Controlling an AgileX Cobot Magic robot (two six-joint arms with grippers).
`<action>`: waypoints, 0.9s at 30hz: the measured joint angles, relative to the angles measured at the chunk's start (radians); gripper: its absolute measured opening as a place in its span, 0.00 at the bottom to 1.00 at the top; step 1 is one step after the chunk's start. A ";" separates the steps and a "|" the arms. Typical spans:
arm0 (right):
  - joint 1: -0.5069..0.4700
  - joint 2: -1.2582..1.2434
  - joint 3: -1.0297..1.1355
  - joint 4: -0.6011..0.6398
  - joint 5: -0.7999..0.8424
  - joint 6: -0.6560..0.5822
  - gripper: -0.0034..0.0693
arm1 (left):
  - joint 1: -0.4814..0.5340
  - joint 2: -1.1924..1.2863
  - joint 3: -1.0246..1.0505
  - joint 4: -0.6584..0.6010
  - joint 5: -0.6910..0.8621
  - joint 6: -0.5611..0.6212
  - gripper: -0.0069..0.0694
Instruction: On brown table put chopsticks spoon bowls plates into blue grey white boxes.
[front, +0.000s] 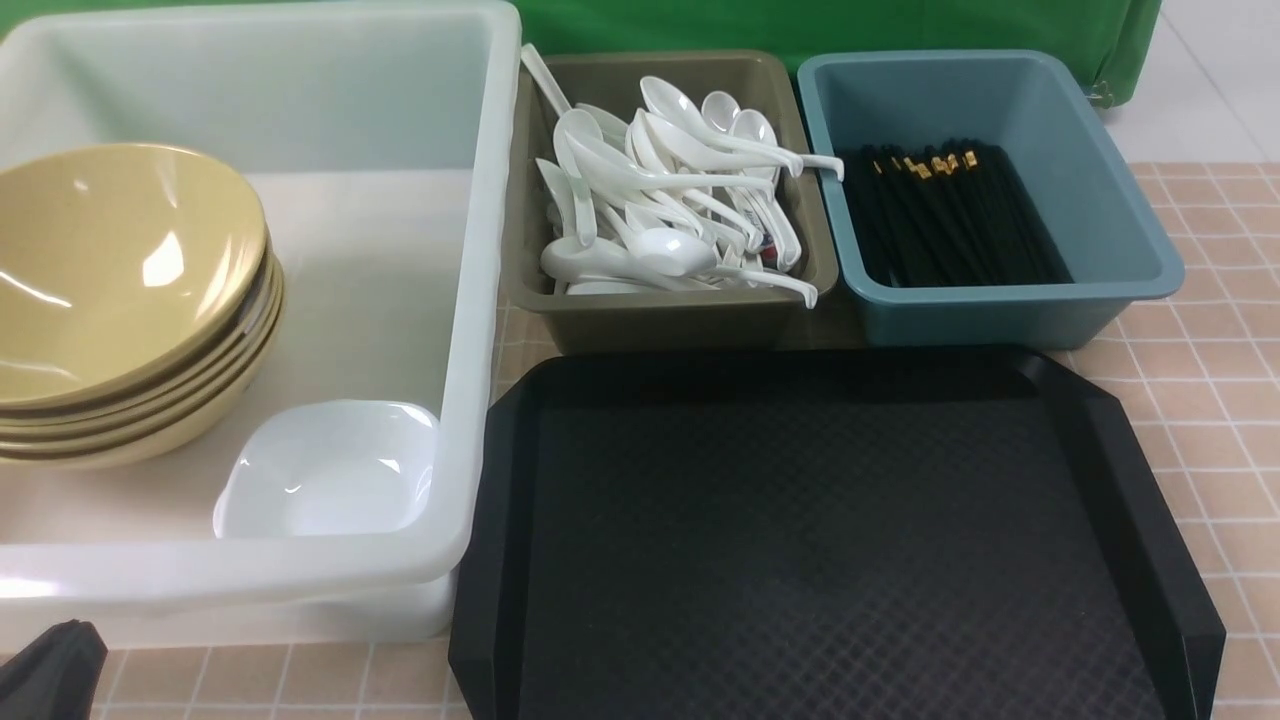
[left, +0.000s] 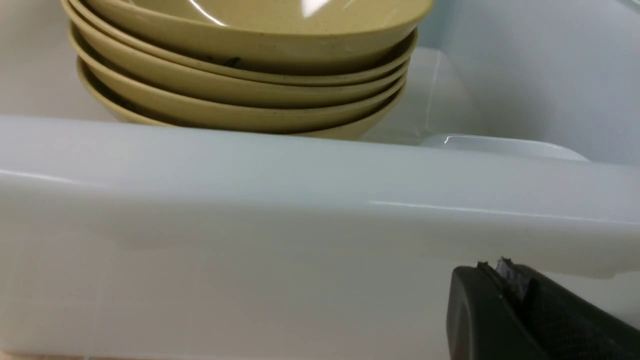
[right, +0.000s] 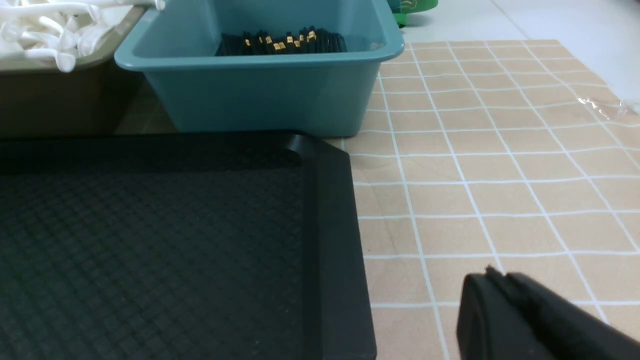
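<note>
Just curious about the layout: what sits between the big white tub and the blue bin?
The olive-grey bin, heaped with white spoons, sits between the white tub and the blue bin, as the front view shows.

Glossy tan bowls, translucent smooth plastic white tub, matt textured black tray.
</note>
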 joint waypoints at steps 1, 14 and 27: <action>0.000 0.000 0.000 0.000 0.000 0.000 0.15 | 0.000 0.000 0.000 0.000 0.000 0.000 0.09; 0.000 0.000 0.000 0.000 0.000 0.000 0.18 | 0.000 0.000 0.000 0.000 0.000 0.000 0.09; 0.000 0.000 0.000 0.000 0.000 0.000 0.18 | 0.000 0.000 0.000 0.000 0.000 0.002 0.09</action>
